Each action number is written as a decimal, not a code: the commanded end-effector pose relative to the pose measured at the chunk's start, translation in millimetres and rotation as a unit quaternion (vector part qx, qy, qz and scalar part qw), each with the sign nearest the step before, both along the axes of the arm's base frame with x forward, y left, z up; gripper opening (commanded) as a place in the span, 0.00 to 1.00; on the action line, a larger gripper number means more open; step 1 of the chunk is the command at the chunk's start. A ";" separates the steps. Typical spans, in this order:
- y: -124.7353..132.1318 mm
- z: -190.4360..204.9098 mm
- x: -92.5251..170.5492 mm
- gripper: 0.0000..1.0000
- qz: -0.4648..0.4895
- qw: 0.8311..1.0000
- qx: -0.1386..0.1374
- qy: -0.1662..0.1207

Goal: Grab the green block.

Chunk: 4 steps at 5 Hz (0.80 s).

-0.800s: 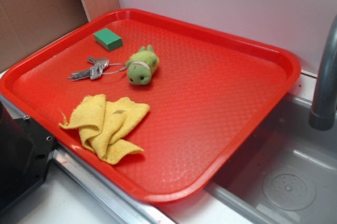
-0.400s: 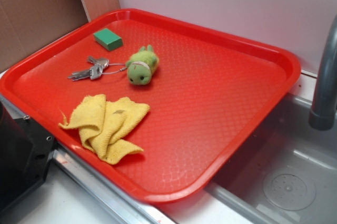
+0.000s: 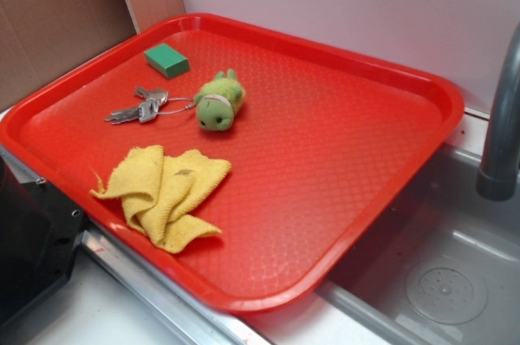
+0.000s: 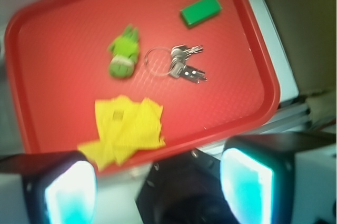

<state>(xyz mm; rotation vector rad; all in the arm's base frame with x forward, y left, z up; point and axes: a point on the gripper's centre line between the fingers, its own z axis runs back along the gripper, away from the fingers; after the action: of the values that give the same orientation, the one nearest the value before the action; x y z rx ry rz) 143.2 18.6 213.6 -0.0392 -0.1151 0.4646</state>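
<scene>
Fingers (image 4: 158, 182) were spread wide, high above the red tray (image 4: 263, 84); the green block (image 4: 200, 10) lay far ahead, slightly right, long side slanted.

We see a glossy plastic tray (image 3: 341, 61) with a fine pebbled texture. The block (image 3: 166, 60) looks smooth and matt, the plush (image 3: 219, 101) fuzzy, the cloth (image 3: 162, 191) a coarse knit. The keys (image 3: 140, 107) are shiny metal, unlike the grey plastic sink (image 3: 455, 280).
</scene>
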 end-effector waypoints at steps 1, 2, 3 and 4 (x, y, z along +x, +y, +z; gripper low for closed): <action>51.6 -40.3 33.4 1.00 0.245 0.966 0.032 -0.077; 76.3 -69.1 51.4 1.00 0.364 0.924 0.052 -0.103; 91.9 -92.9 73.8 1.00 0.444 0.886 0.075 -0.111; 107.5 -114.9 98.6 1.00 0.472 0.871 0.089 -0.108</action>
<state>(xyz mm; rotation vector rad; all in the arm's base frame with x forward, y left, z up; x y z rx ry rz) 244.2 117.9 81.5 0.1816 -0.3445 1.4216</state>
